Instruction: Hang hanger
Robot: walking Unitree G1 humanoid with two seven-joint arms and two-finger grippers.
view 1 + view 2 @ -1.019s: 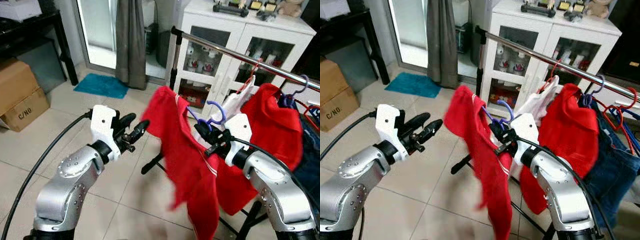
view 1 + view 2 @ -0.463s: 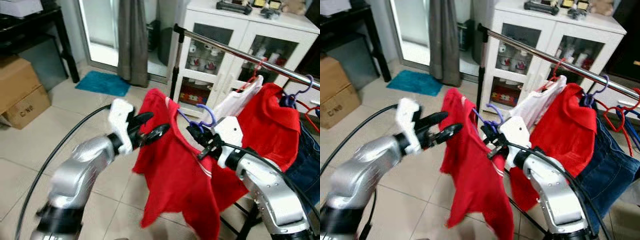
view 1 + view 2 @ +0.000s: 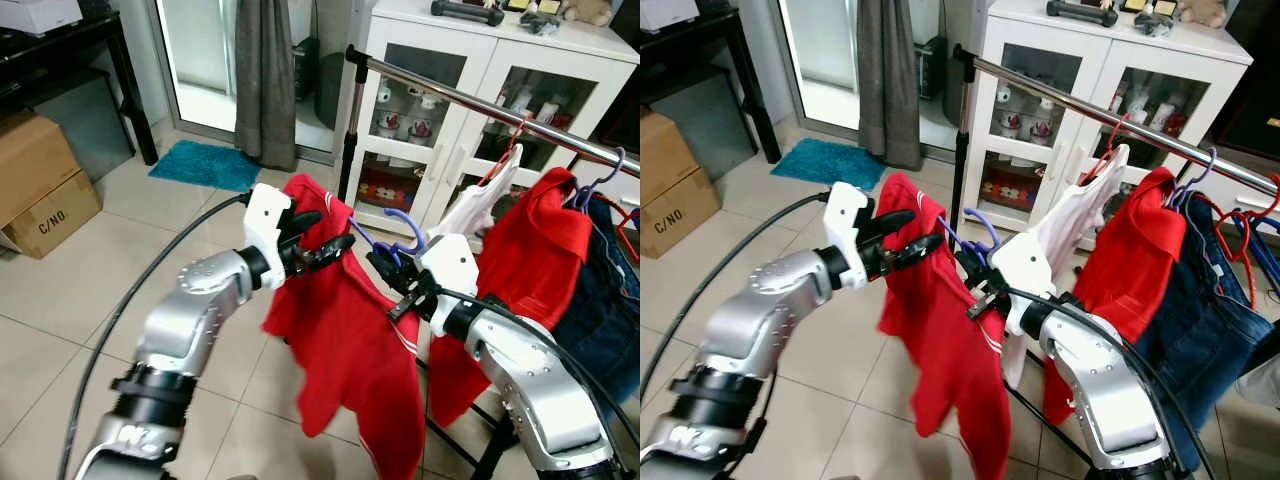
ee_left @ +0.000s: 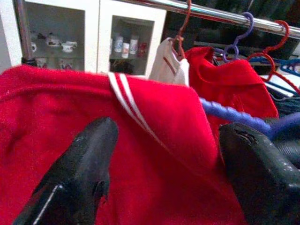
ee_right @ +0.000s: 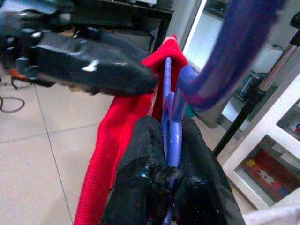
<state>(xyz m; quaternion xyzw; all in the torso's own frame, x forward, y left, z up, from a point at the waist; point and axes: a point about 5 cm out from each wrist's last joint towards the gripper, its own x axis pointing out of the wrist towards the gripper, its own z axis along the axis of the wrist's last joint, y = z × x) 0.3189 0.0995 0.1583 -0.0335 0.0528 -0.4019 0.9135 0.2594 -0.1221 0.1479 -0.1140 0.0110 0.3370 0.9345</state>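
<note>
A long silver metal clothes rail (image 3: 480, 105) crosses the room toward three o'clock. Below it at six o'clock, a red shirt with white stripes (image 3: 350, 330) drapes a purple plastic hanger (image 3: 398, 232). The right hand (image 5: 171, 154) is clamped on that hanger; the left hand (image 3: 318, 240), fingers apart, rests against the shirt's shoulder.

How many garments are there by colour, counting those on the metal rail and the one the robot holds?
Red: 2, the held red shirt on the purple plastic hanger in the right gripper, and the hung red shirt on the metal rail
White garment: 1
Dark blue denim garment: 1
Total: 4
</note>
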